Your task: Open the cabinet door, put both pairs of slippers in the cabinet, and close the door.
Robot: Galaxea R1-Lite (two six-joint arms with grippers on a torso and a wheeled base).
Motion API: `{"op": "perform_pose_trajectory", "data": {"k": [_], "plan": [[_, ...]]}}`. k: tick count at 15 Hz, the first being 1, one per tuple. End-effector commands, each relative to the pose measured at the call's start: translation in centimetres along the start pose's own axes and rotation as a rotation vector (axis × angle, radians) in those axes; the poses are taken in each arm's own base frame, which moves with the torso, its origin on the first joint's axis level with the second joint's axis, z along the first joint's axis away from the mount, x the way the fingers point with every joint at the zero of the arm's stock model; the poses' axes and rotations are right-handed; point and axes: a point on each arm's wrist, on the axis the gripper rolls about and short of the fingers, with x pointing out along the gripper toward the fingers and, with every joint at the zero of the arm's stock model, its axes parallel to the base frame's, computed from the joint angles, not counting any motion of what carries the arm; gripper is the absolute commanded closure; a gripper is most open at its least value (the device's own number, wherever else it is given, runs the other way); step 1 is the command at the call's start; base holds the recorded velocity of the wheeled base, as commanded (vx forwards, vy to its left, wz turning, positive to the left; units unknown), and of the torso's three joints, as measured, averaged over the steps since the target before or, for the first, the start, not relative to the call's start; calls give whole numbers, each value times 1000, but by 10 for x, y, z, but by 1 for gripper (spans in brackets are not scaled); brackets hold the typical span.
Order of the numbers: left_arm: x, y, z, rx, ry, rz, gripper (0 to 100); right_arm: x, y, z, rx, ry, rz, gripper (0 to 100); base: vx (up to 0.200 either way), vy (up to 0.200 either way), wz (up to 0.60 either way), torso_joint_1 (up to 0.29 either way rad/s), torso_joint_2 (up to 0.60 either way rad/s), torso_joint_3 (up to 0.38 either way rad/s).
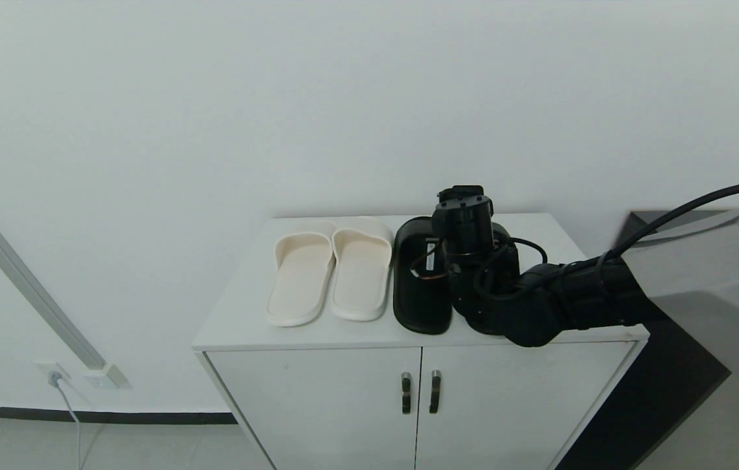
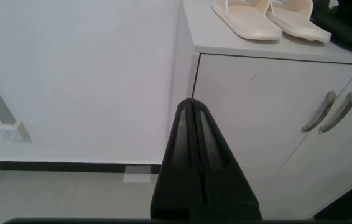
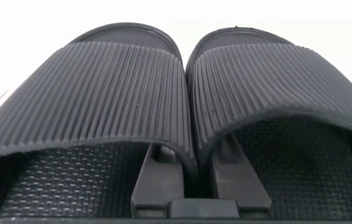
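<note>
Head view: white cabinet (image 1: 239,326) against a plain wall; both doors shut, left door (image 1: 317,405) and right door (image 1: 513,398) meeting at the centre seam; two dark upright handles (image 1: 406,392) side by side at that seam.

Right arm (image 1: 539,300) comes in from the right front corner of the cabinet top, with its wrist standing over the right half of the top.

Cream slippers (image 1: 360,277) lie flat on the cabinet top in its left half, the two side by side and touching, toes toward the back edge, heels close to the front edge.

Black slippers (image 1: 418,294) lie just beside the cream pair on the right; the left one is in plain sight, the right one largely hidden under the wrist.

Right wrist view: right gripper (image 3: 194,155) is pushed in at the heels under the ribbed straps, one finger inside each black slipper, clamped on the two inner side walls where they meet; soles flat on the top.

Left wrist view: left gripper (image 2: 193,109) hangs low in front of the cabinet's left front corner, below the top, fingers pressed together with nothing between them; touching nothing.

Wall socket (image 1: 54,375) with a cable plugged in, low on the wall left of the cabinet.
</note>
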Motion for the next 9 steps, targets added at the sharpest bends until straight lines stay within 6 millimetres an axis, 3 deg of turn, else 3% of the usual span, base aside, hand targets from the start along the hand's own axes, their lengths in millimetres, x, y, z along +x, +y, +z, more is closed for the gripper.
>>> {"op": "perform_pose_trajectory", "data": {"k": [1,3,6,9], "plan": [[0,0,0,0,0,1,100,-13,-4,11,-9,-11,17,100,0,0,0,0,0,0],[0,0,0,0,0,1,100,-36,-17,29,-21,-18,84,100,0,0,0,0,0,0],[0,0,0,0,0,1,100,-91,-47,55,-69,-26,298,100,0,0,0,0,0,0],[0,0,0,0,0,1,100,-134,-83,54,-113,18,557,100,0,0,0,0,0,0]]}}
